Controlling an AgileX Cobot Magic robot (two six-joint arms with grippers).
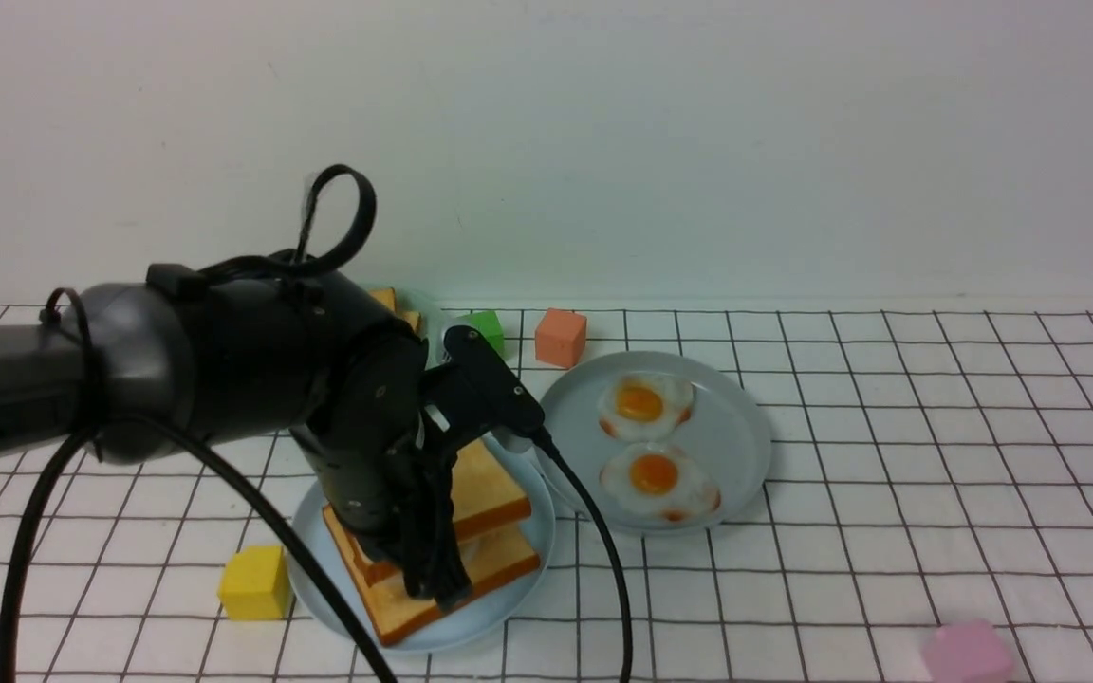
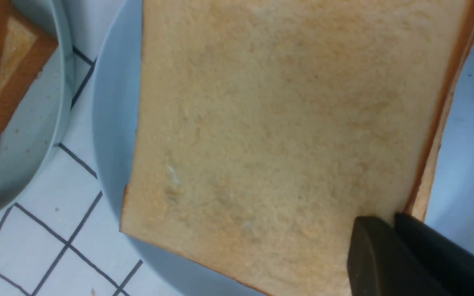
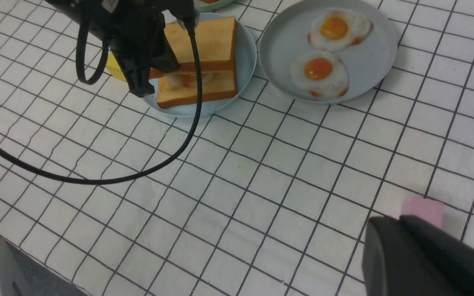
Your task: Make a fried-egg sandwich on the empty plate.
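One gridded table [image 1: 888, 531] bears the sky-blue plate [image 1: 509, 612], left of centre in the front view, holding the fried-egg sandwich [image 1: 499, 560]. The left gripper [image 1: 440, 583] pinches its tilted top toast slice [image 1: 490, 489]. The right gripper [image 3: 405, 246] stands shut, well above the table.

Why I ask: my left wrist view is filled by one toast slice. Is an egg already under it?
Observer: Yes. The right wrist view shows a fried egg in the gap between the top slice and the bottom slice.
Operator: Any eggs to spare?
Observer: Two: a far egg and a near egg lie on the grey-blue plate to the sandwich's right.
Operator: Anything close to my plate?
Observer: A yellow block sits just beside the left rim of the pale blue plate.
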